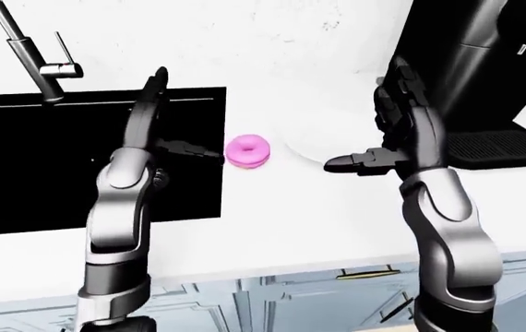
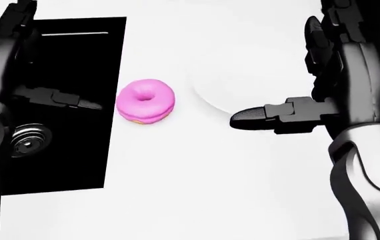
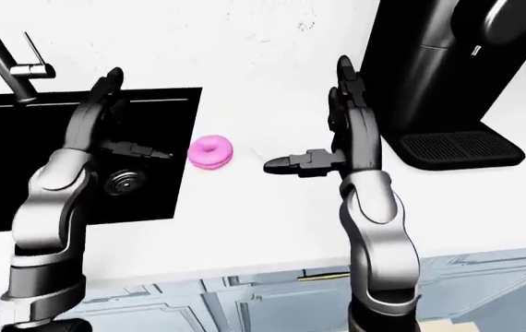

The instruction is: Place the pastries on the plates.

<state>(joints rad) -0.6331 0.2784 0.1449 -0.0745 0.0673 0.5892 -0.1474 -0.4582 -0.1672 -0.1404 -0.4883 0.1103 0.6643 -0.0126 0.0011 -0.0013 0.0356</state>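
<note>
A pink frosted donut (image 2: 145, 101) lies on the white counter just right of the sink's edge. Right of it sits a white plate (image 1: 330, 140), faint against the counter and partly hidden by my right hand. My left hand (image 1: 187, 114) is open, fingers pointing up and thumb (image 2: 86, 104) reaching toward the donut's left side without touching it. My right hand (image 1: 361, 117) is open too, fingers upright and thumb (image 2: 243, 118) pointing left over the plate's near rim. The donut lies between the two hands, closer to the left one.
A black sink (image 1: 60, 166) with a drain (image 2: 28, 140) and a faucet (image 1: 32, 55) fills the left. A black coffee machine (image 1: 485, 69) stands at the right. The counter's near edge (image 1: 291, 266) runs above cabinets with a brass handle (image 1: 369, 273).
</note>
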